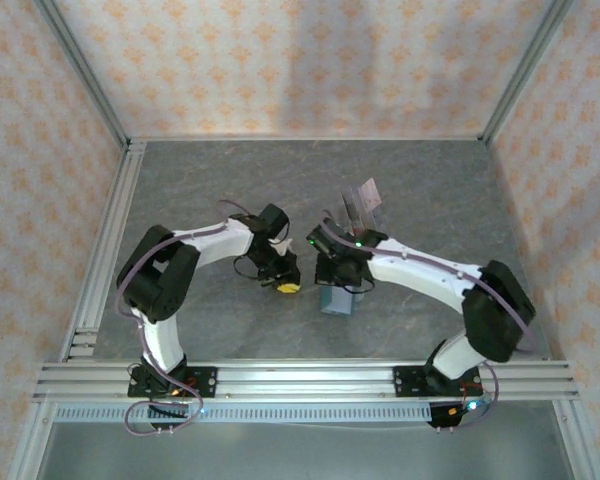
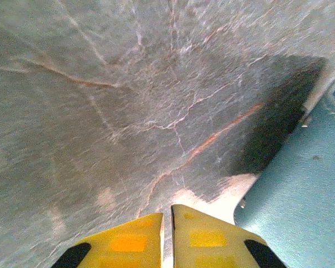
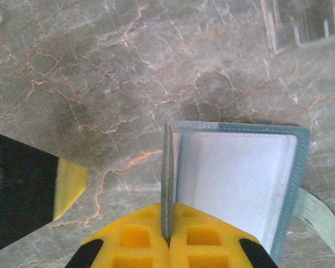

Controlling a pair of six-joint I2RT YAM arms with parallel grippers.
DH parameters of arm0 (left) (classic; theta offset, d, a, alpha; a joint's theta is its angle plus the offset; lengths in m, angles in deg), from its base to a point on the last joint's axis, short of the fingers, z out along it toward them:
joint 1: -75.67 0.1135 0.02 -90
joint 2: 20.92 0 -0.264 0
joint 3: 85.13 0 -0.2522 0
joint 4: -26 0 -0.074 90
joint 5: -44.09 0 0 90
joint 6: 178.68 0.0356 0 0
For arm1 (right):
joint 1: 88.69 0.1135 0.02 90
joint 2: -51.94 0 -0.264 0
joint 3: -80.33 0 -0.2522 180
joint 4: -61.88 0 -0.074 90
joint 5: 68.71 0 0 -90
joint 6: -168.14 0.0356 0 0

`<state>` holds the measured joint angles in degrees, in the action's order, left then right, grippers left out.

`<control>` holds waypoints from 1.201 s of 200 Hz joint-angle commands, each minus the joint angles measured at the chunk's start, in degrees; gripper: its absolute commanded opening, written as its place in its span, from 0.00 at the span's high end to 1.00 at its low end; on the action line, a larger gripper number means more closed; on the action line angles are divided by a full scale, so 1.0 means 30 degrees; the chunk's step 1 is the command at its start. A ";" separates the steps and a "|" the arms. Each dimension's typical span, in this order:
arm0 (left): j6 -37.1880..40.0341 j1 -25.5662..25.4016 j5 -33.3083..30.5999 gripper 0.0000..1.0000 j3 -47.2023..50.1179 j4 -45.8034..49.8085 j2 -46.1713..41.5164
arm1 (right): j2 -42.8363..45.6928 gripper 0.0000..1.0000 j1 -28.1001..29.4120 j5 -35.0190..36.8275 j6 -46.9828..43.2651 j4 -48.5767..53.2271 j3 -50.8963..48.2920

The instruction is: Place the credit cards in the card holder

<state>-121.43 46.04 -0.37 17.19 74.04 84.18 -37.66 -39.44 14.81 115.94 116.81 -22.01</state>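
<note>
Top view: I see the card holder [image 1: 337, 301] standing on the tabletop [image 1: 430, 190] at frame centre, just under my right gripper [image 1: 340, 282]. Left wrist view: my left gripper [image 2: 167, 218] is almost closed, empty. Right wrist view: the right gripper is clamped tight on the open card holder's thin flap.

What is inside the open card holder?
The card holder shows a pale inner pocket face, no card on it. The flap in the right pincer stands edge-on, so its inner side is hidden.

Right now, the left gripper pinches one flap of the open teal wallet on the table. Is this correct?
Not quite. The right gripper is the one pinching a flap of the open teal wallet on the table, as the right wrist view shows.
</note>
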 commanded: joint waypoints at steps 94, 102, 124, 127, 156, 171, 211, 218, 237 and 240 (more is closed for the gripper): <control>0.0154 0.2955 -0.3902 0.86 0.1721 0.4420 -0.3625 | -0.8493 0.76 0.2711 0.2242 -0.0796 0.6491 0.8755; 0.0164 0.2993 -0.4098 0.86 0.1722 0.4613 -0.3863 | -0.8432 0.73 0.2704 0.1651 -0.0850 0.5870 0.8554; 0.0228 0.3137 -0.4283 0.85 0.1851 0.4966 -0.4371 | -0.7981 0.66 0.2661 -0.0425 -0.0744 0.3623 0.7571; 0.0239 0.3163 -0.4281 0.85 0.1868 0.5014 -0.4416 | -0.7878 0.65 0.2654 -0.0701 -0.0714 0.3409 0.7398; 0.0264 0.3255 -0.4278 0.85 0.2022 0.5245 -0.4797 | -0.7172 0.56 0.2509 -0.2818 -0.0465 0.0720 0.5893; 0.0268 0.3284 -0.4294 0.84 0.2086 0.5348 -0.4970 | -0.6964 0.52 0.2412 -0.3368 -0.0400 -0.0030 0.5298; 0.0232 0.3401 -0.4180 0.83 0.2117 0.5564 -0.5377 | -0.5959 0.41 0.2057 -0.5344 0.0371 -0.3567 0.2770; 0.0202 0.3428 -0.4124 0.83 0.2081 0.5582 -0.5456 | -0.5863 0.40 0.1978 -0.5566 0.0533 -0.4023 0.2371; 0.0271 0.3422 -0.4004 0.82 0.2033 0.5647 -0.5575 | -0.5563 0.36 0.1638 -0.6164 0.1014 -0.5377 0.1203; 0.0281 0.3422 -0.3968 0.81 0.2019 0.5645 -0.5588 | -0.5528 0.35 0.1590 -0.6289 0.1135 -0.5655 0.1025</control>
<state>-121.17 55.60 -11.91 23.15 88.40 69.01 -55.89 -33.78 0.38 116.49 107.36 -14.91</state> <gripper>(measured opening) 0.178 0.625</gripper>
